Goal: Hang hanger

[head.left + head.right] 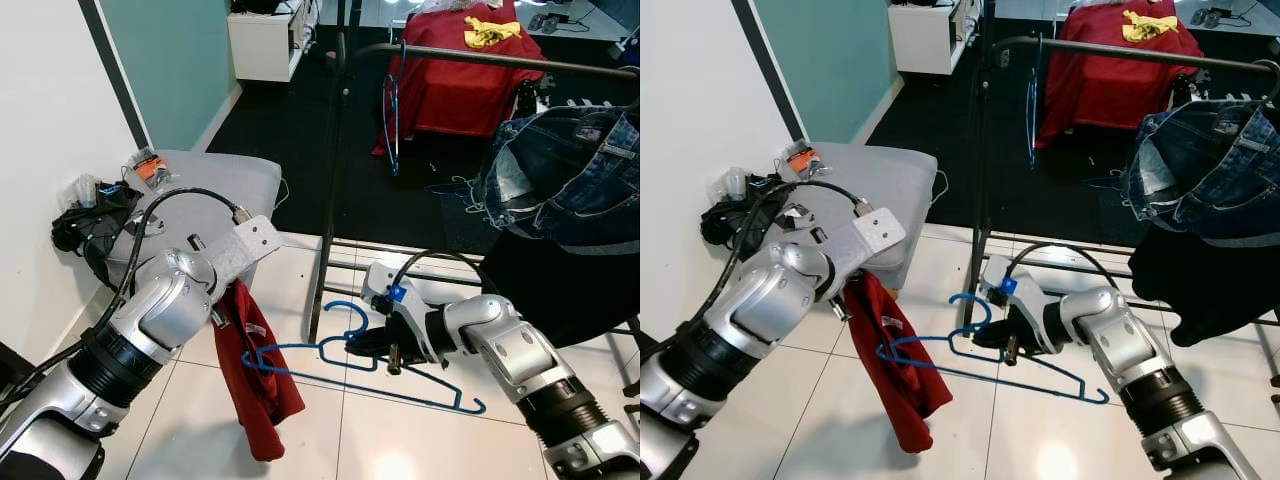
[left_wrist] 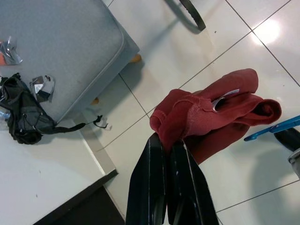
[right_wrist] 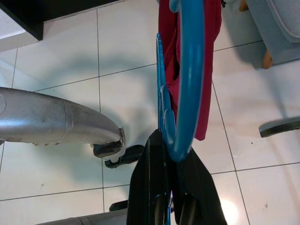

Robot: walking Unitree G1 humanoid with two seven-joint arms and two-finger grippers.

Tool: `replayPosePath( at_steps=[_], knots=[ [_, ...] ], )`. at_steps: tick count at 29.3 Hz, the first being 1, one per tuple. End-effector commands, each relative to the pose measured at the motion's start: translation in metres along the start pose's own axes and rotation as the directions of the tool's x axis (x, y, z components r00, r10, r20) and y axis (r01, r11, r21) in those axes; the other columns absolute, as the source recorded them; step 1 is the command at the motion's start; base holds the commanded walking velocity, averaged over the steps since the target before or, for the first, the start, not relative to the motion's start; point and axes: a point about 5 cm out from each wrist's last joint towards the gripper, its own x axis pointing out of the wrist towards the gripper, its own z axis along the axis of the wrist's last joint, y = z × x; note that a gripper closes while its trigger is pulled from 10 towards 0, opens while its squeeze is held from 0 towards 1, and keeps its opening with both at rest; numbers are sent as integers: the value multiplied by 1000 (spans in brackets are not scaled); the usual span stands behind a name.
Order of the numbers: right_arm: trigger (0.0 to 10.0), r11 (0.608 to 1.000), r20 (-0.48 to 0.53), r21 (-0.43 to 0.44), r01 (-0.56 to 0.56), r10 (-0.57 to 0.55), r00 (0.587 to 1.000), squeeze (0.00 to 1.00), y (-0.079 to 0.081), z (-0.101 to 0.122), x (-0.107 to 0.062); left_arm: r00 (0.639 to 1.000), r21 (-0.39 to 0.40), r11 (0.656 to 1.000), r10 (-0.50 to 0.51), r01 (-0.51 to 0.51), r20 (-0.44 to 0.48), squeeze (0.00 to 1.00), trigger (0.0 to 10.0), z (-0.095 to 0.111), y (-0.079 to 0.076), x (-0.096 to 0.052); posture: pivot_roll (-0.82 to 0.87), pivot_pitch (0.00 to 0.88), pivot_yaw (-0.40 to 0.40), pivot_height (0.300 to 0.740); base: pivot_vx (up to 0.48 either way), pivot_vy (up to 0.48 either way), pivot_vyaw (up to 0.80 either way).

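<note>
Lower centre of the head views: the right gripper (image 1: pixel 372 345) has its two black fingers closed on the blue hanger (image 1: pixel 360 368), gripping near the base of its hook.
Hanger: it is held nearly level above the white tiled floor (image 1: pixel 400 440); its far end lies against the red garment (image 1: pixel 255 380), though whether it is threaded into the cloth cannot be told.
Left gripper (image 2: pixel 165 159): its fingers are pinched together on a bunched fold of the red garment, which dangles below at lower left of the frame.
Progress: hanger and garment are both lifted, but the garment does not look seated on the hanger, and the hanger is not on the rail; dressing and hanging appear left to do.
Rail: the dark clothes rail (image 1: pixel 470 57) crosses the upper right, well above the hanger, with a second blue hanger (image 1: pixel 390 120) already on it beside blue jeans (image 1: pixel 565 170).
Edges: the rack's upright post (image 1: pixel 333 200) stands just behind the right gripper, and the grey cushioned seat (image 1: pixel 215 180) sits near the left arm.
Open room: bare rail between the hung hanger and the jeans looks like the freest spot.
</note>
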Motion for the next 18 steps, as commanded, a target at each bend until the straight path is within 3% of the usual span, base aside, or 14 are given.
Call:
replayPosePath(
  at_steps=[1,18],
  knots=[
    [10000,1000,-17,3,-1,1,1000,0,1,-4,1,1000,14,1000,15,-15,-1,0,10000,0,0,0,-16,146,17,740,0,0,0],
    [10000,999,-17,2,37,-37,999,0,-4,-3,-4,1000,22,1000,21,-21,15,0,10000,4,3,-4,-16,148,19,740,0,0,0]
  ],
)
